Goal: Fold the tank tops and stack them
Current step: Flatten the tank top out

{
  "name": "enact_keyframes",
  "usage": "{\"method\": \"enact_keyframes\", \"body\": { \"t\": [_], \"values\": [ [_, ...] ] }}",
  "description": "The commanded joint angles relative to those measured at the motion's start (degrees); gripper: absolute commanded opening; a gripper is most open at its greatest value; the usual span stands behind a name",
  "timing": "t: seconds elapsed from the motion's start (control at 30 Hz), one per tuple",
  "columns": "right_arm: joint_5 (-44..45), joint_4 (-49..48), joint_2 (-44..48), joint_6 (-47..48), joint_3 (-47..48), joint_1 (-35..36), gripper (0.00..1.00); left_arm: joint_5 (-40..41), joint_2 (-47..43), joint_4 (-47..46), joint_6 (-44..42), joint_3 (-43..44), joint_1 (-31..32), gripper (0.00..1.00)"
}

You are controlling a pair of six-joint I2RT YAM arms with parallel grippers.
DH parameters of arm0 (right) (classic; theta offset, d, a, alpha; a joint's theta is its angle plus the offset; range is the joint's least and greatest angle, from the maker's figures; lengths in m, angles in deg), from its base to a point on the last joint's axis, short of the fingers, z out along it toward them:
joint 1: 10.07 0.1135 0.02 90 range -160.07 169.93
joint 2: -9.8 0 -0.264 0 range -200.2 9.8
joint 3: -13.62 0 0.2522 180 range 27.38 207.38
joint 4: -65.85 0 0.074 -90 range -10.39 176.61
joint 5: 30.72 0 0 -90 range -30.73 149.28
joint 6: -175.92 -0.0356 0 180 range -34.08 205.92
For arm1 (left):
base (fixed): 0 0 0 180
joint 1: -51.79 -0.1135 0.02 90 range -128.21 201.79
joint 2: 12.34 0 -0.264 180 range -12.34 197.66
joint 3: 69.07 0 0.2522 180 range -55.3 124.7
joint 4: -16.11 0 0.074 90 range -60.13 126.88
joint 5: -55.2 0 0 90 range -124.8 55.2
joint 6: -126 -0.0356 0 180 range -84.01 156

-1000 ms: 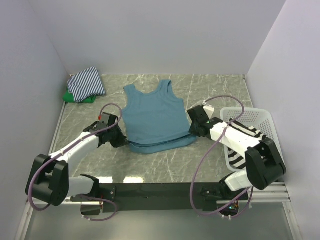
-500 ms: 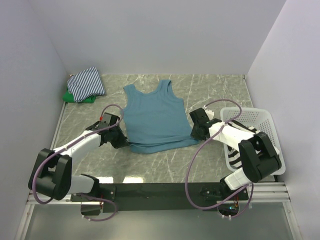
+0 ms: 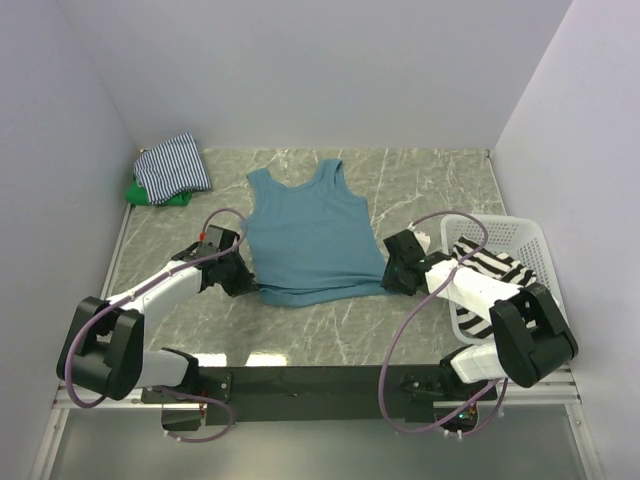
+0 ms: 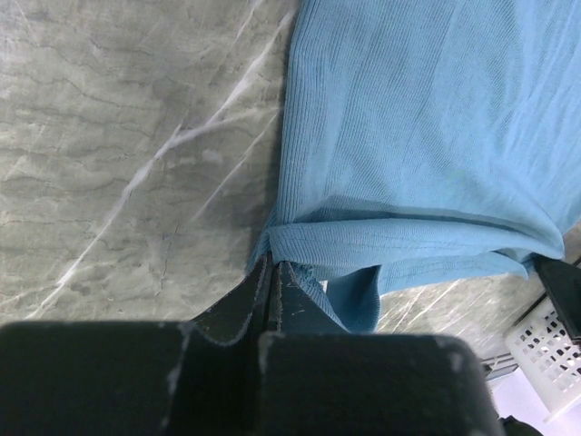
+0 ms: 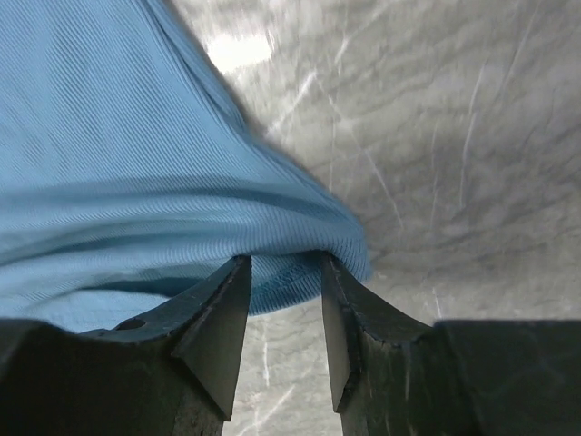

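The teal-blue tank top (image 3: 305, 235) lies flat on the worktop (image 3: 420, 180), just left of the white lattice basket (image 3: 535, 240). Its long axis runs from near to far: the two straps point at the back wall and the hem faces the arms. The hem edge is doubled over in a narrow band. The cloth is a fine ribbed knit, soft and matte.

There are four tank tops and one basket. The bold black-and-white striped tank top (image 3: 490, 265) lies crumpled inside the basket. Far to the basket's left, in the back corner, the thin navy-and-white striped tank top (image 3: 172, 165) sits folded on the green tank top (image 3: 140, 192).

The left tool (image 4: 272, 268) is pinched closed on the hem corner farthest from the basket. The right tool (image 5: 281, 272) is at the corner nearest the basket, its jaws apart with the hem edge between them. The worktop is grey marble-patterned with pale veins; the basket is rigid plastic.
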Motion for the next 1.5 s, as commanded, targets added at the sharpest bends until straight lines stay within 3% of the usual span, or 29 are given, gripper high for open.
{"method": "enact_keyframes", "body": {
  "t": [0.0,0.47,1.03,1.2,1.47],
  "values": [
    [-0.08,-0.90,1.70,-0.60,-2.06,1.01,0.44,0.10,-1.63,0.18,-0.45,1.40,-0.22,0.01],
    [1.85,1.11,-0.14,-0.16,-0.66,7.51,0.52,0.71,-3.30,1.76,-0.10,0.78,-0.31,0.01],
    [0.18,6.74,-4.54,0.28,-0.14,6.20,0.55,3.78,-8.31,7.56,2.72,-3.09,0.40,0.01],
    [-1.14,9.63,-5.06,0.89,1.35,5.41,0.55,5.81,-4.46,8.79,1.58,-0.11,0.40,0.01],
    [-2.10,12.45,-12.26,3.26,6.01,1.81,0.55,8.27,2.22,3.35,-1.32,6.57,-0.83,0.01]
  ]
}}
